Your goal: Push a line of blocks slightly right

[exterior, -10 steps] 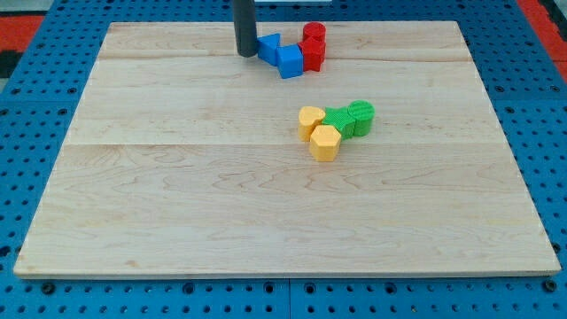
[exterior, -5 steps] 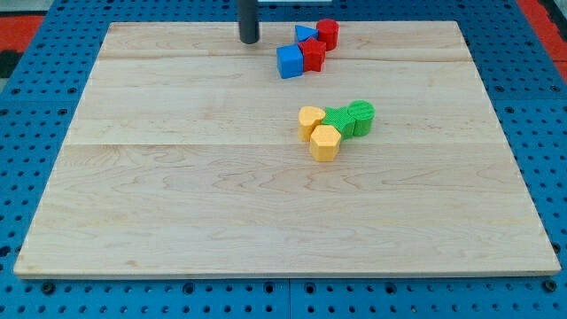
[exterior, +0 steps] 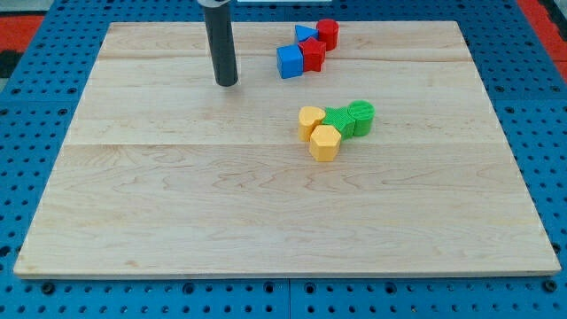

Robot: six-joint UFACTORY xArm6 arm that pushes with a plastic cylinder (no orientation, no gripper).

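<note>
My tip (exterior: pixel 228 83) rests on the wooden board (exterior: pixel 177 195) at the upper left of centre, apart from all blocks. To its right near the view's top lie a blue cube (exterior: pixel 289 62), a red star-like block (exterior: pixel 312 55), a small blue triangular block (exterior: pixel 304 35) and a red cylinder (exterior: pixel 328 33), touching in a cluster. Near the middle sit a yellow heart-like block (exterior: pixel 311 120), a yellow hexagonal block (exterior: pixel 325 143), a green star-like block (exterior: pixel 339 120) and a green cylinder (exterior: pixel 361 116), also touching.
The board lies on a blue pegboard table (exterior: pixel 35 106) with rows of holes. A red area (exterior: pixel 18 27) shows at the view's top left corner.
The blue triangular block and red cylinder were pushed right between the earliest frames. My tip has since moved left and down the view, away from that cluster.
</note>
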